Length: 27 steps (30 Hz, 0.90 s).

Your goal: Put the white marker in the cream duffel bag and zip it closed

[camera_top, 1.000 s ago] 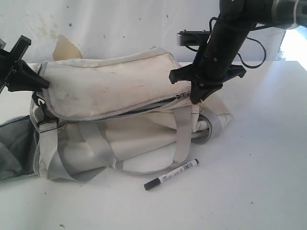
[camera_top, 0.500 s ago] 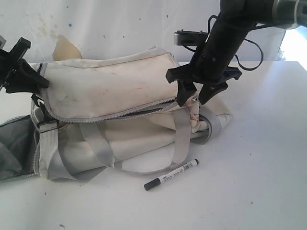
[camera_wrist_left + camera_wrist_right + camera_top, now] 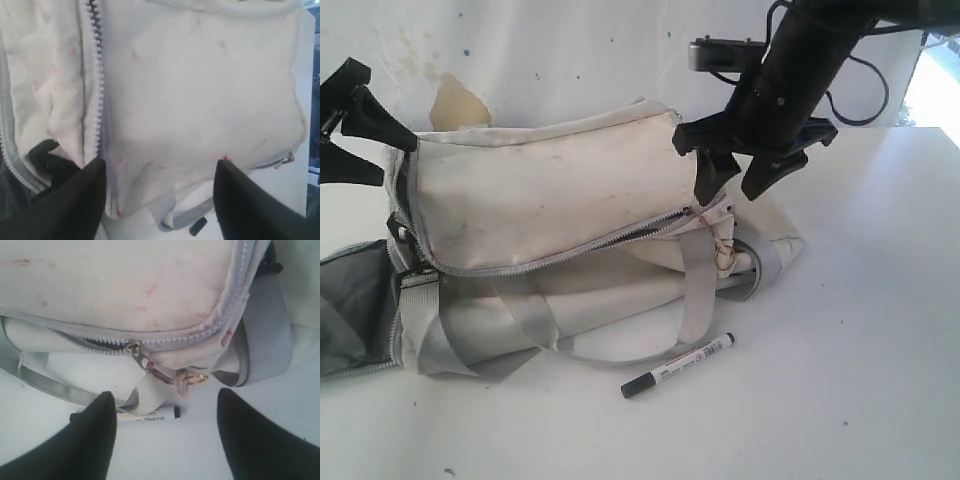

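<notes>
The cream duffel bag (image 3: pixel 550 190) lies on its side across the white table. Its grey zipper (image 3: pixel 570 250) runs along the front with a short gap near the slider (image 3: pixel 695 208). The white marker (image 3: pixel 678 364) lies flat on the table in front of the bag, black cap toward the left. My right gripper (image 3: pixel 730 188) hovers open just above the bag's right end; below it in the right wrist view are the zipper pull (image 3: pixel 135 347) and the marker (image 3: pixel 147 415). My left gripper (image 3: pixel 392 158) is open at the bag's left end, over the cream fabric (image 3: pixel 200 90).
A dark grey lined flap (image 3: pixel 350 310) spreads on the table at the far left. Grey webbing straps (image 3: pixel 695 290) loop over the bag's front toward the marker. A stained white wall (image 3: pixel 520 50) stands close behind the bag.
My right gripper has opened, let go at the bag's right end and risen slightly. My left gripper has opened at the bag's left end. The marker has not moved.
</notes>
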### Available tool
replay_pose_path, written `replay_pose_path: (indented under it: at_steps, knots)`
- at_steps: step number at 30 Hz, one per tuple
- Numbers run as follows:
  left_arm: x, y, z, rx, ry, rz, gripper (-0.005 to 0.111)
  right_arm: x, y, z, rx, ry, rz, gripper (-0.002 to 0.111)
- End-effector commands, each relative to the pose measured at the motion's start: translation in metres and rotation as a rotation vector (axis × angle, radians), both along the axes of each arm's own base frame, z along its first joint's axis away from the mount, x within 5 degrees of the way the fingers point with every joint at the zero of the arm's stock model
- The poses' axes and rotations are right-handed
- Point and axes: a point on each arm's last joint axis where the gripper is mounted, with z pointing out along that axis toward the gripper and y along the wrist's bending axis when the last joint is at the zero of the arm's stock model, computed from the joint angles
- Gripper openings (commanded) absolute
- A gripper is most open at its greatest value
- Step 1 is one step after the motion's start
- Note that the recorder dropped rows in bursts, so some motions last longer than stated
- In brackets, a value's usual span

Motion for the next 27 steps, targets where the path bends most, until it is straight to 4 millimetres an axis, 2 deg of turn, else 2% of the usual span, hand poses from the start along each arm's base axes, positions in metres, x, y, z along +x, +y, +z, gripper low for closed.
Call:
replay_pose_path:
  at_steps: [1, 3, 5, 8, 13, 18, 27]
  knots:
    - [-0.019, 0.006, 0.014, 0.107, 0.079, 0.013, 0.061, -0.006, -0.007, 0.018, 0.003, -0.048, 0.003, 0.048]
    - [-0.032, 0.003, 0.013, 0.110, 0.097, 0.008, 0.061, -0.011, -0.009, 0.025, 0.008, -0.059, -0.001, 0.041]
    - [-0.046, -0.007, 0.009, 0.113, 0.114, -0.029, 0.061, -0.019, -0.011, 0.029, 0.007, -0.063, 0.006, 0.040]
    - [-0.060, -0.029, -0.011, 0.099, 0.161, -0.041, 0.061, -0.040, -0.018, 0.028, 0.000, -0.036, 0.006, 0.039]
    - [-0.065, -0.047, -0.035, 0.005, 0.177, 0.053, 0.061, -0.063, -0.028, 0.026, 0.008, -0.081, 0.005, 0.039]
    - [-0.073, -0.051, -0.051, -0.066, 0.203, 0.100, 0.061, -0.082, -0.036, 0.019, 0.019, -0.159, 0.015, 0.039]
    - [-0.092, -0.051, -0.070, -0.017, 0.258, 0.006, 0.061, -0.108, -0.047, 0.000, 0.027, -0.223, -0.009, 0.039]
